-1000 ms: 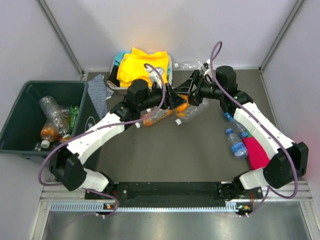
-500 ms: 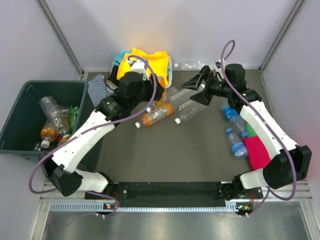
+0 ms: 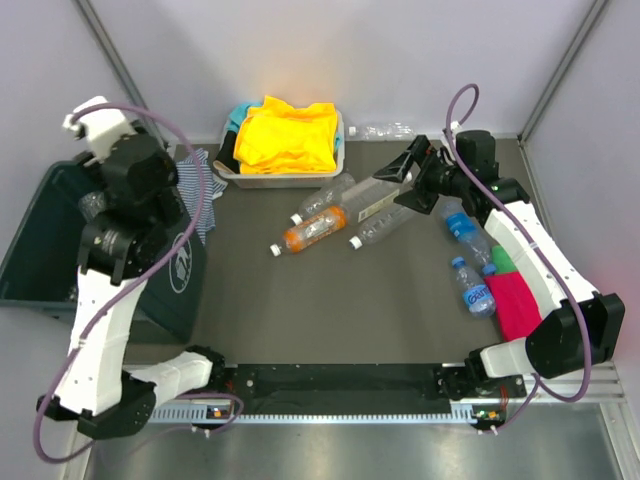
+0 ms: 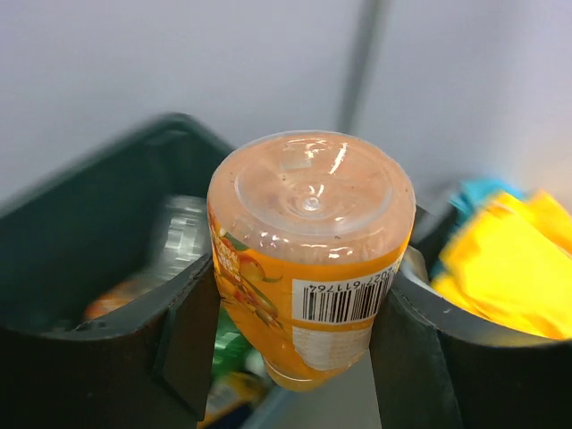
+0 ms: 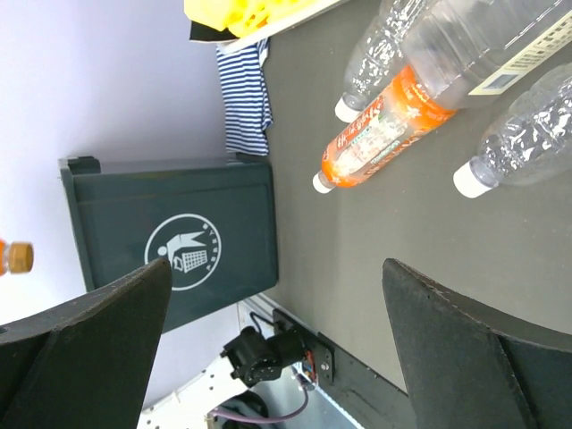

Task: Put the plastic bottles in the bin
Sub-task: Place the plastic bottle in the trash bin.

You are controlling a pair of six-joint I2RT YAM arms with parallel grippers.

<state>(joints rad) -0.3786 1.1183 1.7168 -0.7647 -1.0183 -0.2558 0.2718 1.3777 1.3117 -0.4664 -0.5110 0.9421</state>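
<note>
Bright, even overhead light with soft shadows; the yellow cloth (image 3: 287,137) glares, and the left wrist view's background is blurred.

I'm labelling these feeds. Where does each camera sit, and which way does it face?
Top external: above and behind the robot, looking down on the table; left arm and right arm show.
Left wrist: on the left gripper, shut on an orange bottle, facing into the bin.
Right wrist: on the open right gripper, facing leftward over lying bottles.
All three show the bin.
</note>
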